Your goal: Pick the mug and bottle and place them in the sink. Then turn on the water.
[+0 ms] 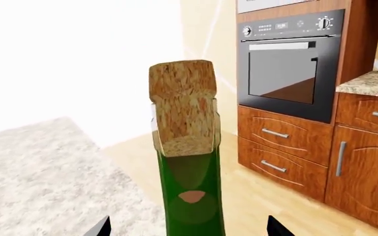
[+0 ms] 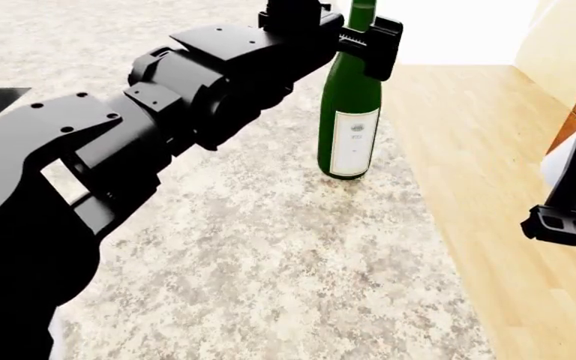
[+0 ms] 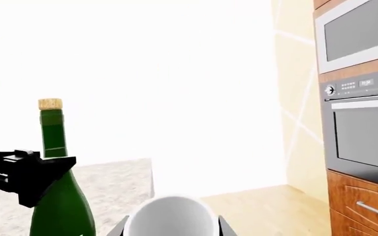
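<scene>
Left gripper point(image 2: 360, 37) clamps the bottle point(image 2: 348, 112) neck, base on the tabletop point(image 2: 268, 255). Right gripper point(image 3: 171, 231) grips the mug point(image 3: 169, 216). Pick step; next, carry both to the sink.

One bottle point(image 2: 349, 120), one mug point(image 3: 169, 216), one oven point(image 1: 287, 64), one microwave point(image 3: 356, 34), three drawers point(image 1: 277, 147).

The left arm point(image 2: 168, 105) reaches far forward, its gripper point(image 2: 363, 37) clamped round the bottle's point(image 2: 348, 112) neck; the right gripper point(image 3: 171, 227) grips the mug point(image 3: 169, 219).
</scene>
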Available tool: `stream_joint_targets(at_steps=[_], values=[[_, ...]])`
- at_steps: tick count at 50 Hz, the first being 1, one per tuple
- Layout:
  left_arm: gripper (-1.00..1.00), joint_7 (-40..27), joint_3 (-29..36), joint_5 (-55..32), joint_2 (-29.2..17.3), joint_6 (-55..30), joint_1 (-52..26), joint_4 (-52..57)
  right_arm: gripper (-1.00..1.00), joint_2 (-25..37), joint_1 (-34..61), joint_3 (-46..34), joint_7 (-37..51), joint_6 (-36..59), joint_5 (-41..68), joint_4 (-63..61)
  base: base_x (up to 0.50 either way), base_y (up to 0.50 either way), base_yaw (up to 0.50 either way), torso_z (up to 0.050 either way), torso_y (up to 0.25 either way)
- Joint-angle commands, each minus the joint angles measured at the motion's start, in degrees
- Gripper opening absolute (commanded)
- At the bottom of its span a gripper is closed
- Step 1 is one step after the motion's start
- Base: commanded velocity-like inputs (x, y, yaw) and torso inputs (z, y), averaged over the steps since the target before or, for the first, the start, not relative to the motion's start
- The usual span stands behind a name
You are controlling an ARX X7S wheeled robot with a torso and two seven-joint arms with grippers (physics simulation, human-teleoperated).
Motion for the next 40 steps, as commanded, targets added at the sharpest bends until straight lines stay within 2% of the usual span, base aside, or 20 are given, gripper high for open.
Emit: stream_joint_targets(at_steps=[1,11,21,29,30,31,36,37,40], values=[[-1.00,0.0,0.4,0.0,0.0,-1.7,-0.7,-0.2,-1.00,2.1,-3.4,-0.7,-0.4,-4.7,-2.3,-0.3,0.00,0.00,0.00,0.000,0.000],[-1.00,0.6,0.1,0.1,0.0,-1.6,0.1,0.7,-1.00,6.2,-7.7,-3.8,0.6,-12.8,-4.8,-0.3,0.00,0.00,0.00,0.000,0.000],[-1.00,1.1,0.1,0.4,0.0,-0.5,-0.1,0.1,-1.00,6.9,-10.9,-4.8,-0.4,-16.1,-7.4,0.1,0.00,0.00,0.00,0.000,0.000],[-1.00,3.2,-0.2,-0.5,0.0,-0.3,-5.9,-4.3,-1.00,7.9,-9.4,-6.7,0.8,-16.8,-7.2,0.0,0.00,0.00,0.00,0.000,0.000],[-1.00,5.5,0.4,0.6,0.0,-0.4,-7.2,-4.7,-1.00,8.1,-9.0,-7.2,1.1,-17.0,-6.9,0.0,0.00,0.00,0.00,0.000,0.000],[-1.00,4.5,0.2,0.4,0.0,-0.7,-8.3,-5.6,-1.00,8.4,-8.6,-7.6,1.4,-17.1,-6.8,-0.1,0.00,0.00,0.00,0.015,0.000],[-1.00,8.3,0.6,1.1,0.0,-2.3,-13.2,-8.8,-1.00,9.0,-7.0,-10.2,2.0,-17.7,-7.2,-0.1,0.00,0.00,0.00,0.000,0.002],[-1.00,9.3,0.1,0.5,-0.2,-3.2,-14.6,-9.4,-1.00,9.1,-6.8,-10.4,2.2,-17.9,-7.1,-0.1,0.00,0.00,0.00,0.000,0.000],[-1.00,5.3,-0.4,-0.1,-6.2,-4.8,-17.2,0.3,-1.00,9.7,-6.3,-11.2,2.4,-18.6,-7.0,-0.1,0.00,0.00,0.00,0.000,0.003]])
